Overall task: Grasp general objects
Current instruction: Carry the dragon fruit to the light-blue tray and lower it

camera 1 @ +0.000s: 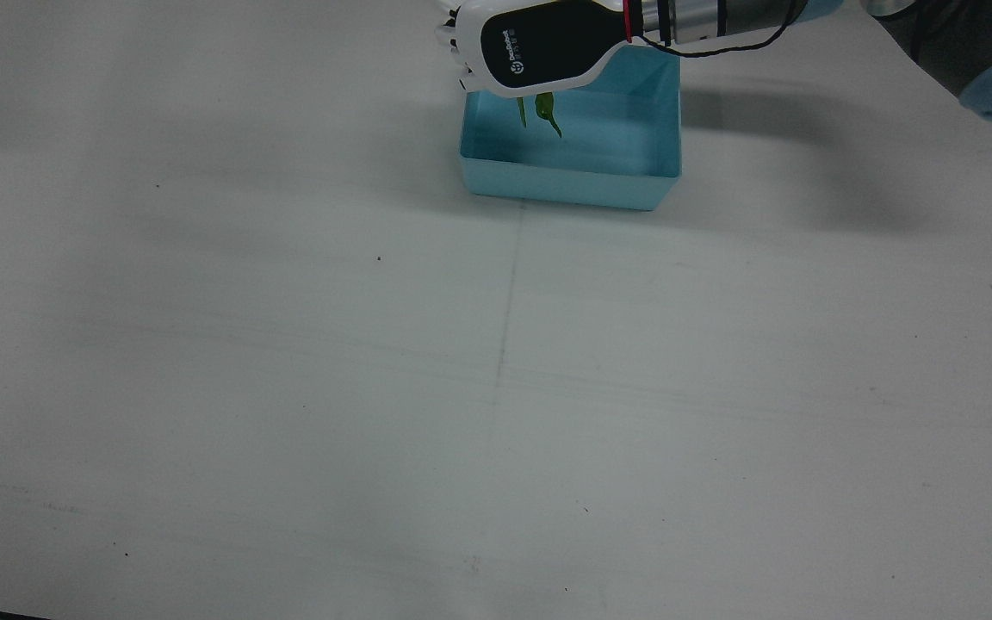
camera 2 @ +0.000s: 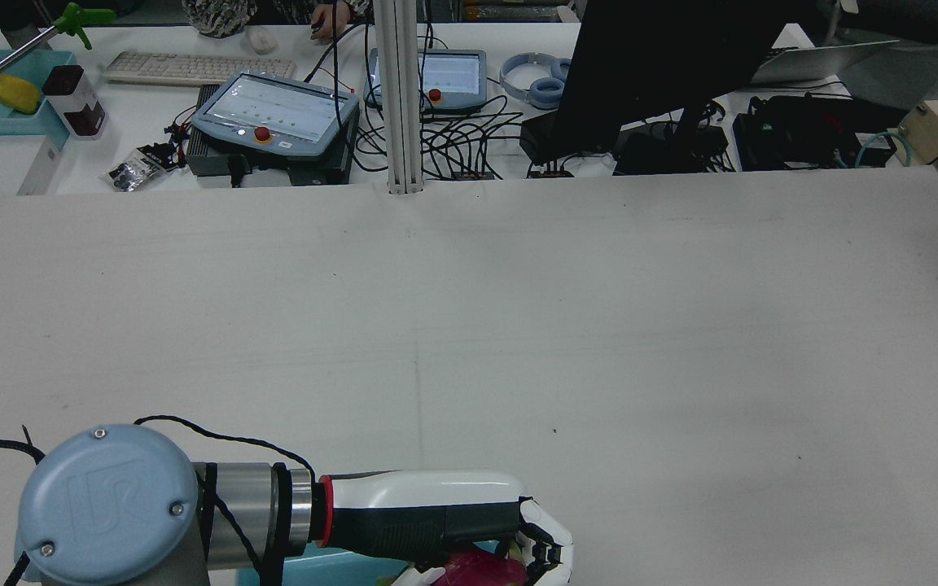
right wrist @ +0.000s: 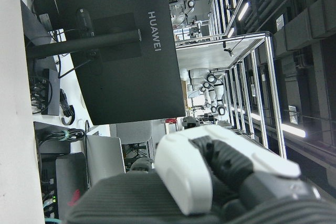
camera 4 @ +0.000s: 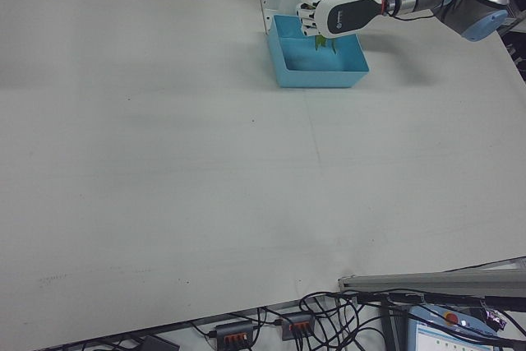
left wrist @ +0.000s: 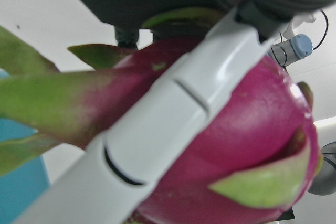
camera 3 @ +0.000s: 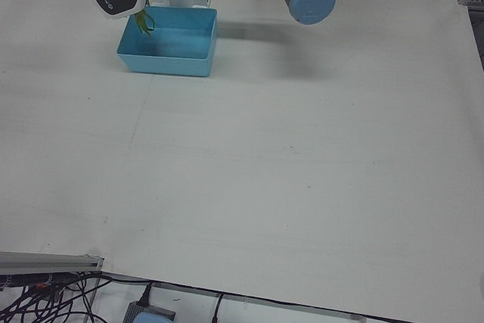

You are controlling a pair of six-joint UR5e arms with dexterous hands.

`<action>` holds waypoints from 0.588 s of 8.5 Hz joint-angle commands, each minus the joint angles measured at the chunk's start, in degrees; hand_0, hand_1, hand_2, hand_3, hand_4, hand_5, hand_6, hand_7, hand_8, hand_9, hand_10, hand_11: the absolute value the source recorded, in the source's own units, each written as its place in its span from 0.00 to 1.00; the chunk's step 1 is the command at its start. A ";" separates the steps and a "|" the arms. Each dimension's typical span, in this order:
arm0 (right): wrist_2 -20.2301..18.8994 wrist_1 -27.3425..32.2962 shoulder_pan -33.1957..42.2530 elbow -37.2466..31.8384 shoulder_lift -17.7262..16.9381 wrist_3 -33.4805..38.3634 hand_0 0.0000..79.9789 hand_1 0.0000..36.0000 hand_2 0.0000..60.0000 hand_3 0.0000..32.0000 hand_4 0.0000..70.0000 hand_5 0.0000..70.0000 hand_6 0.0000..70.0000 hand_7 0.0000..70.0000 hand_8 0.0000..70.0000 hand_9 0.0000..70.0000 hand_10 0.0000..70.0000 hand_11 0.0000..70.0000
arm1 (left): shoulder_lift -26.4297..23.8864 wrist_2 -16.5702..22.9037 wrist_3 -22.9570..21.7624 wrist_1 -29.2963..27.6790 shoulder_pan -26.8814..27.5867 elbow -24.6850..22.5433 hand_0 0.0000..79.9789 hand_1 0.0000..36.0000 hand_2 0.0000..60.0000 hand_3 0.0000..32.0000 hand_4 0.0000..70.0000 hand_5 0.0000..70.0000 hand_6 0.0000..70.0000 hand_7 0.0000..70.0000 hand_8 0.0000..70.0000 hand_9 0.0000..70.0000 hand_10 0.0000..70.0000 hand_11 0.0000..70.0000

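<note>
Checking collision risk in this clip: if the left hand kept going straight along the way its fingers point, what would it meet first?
Probably nothing close: the left hand, shut on the dragon fruit, points sideways above the blue bin, out over bare table. Height is hard to judge.

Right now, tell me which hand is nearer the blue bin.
Left. The left hand hovers over the blue bin, holding a dragon fruit. The right hand is far off, away from the bin.

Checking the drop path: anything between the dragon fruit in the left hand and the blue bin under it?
Nothing visible. The left hand holds the dragon fruit above the blue bin, fingers wrapped around it. Its green leaves hang toward the bin, whose visible floor looks empty.
</note>
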 commanded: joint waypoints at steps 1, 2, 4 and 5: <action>-0.01 0.00 0.00 0.00 -0.01 0.00 0.00 0.00 0.00 0.00 0.00 0.00 0.00 0.00 0.00 0.00 0.00 0.00 | 2.16 0.28 1.40 2.78 0.61 -0.19 1.00 0.98 0.06 0.09 0.40 1.00 0.22 0.46 0.08 0.15 0.15 0.27; -0.01 0.00 0.00 0.00 -0.01 0.00 0.00 0.00 0.00 0.00 0.00 0.00 0.00 0.00 0.00 0.00 0.00 0.00 | 2.96 0.19 1.49 2.86 0.43 -0.27 1.00 0.74 0.00 0.22 0.19 1.00 0.12 0.21 0.01 0.03 0.07 0.15; 0.08 0.09 0.00 -0.09 -0.01 0.00 0.00 0.00 0.00 0.00 0.00 0.00 0.00 0.00 0.00 0.00 0.00 0.00 | 7.60 -0.43 1.49 2.78 -0.09 -2.89 1.00 0.81 0.00 0.55 0.00 1.00 0.03 0.13 0.00 0.01 0.01 0.08; 0.08 0.09 0.00 -0.09 -0.01 0.00 0.00 0.00 0.00 0.00 0.00 0.00 0.00 0.00 0.00 0.00 0.00 0.00 | 8.58 0.27 1.40 2.78 -1.92 -3.61 1.00 0.83 0.00 0.48 0.00 1.00 0.00 0.15 0.00 0.01 0.02 0.09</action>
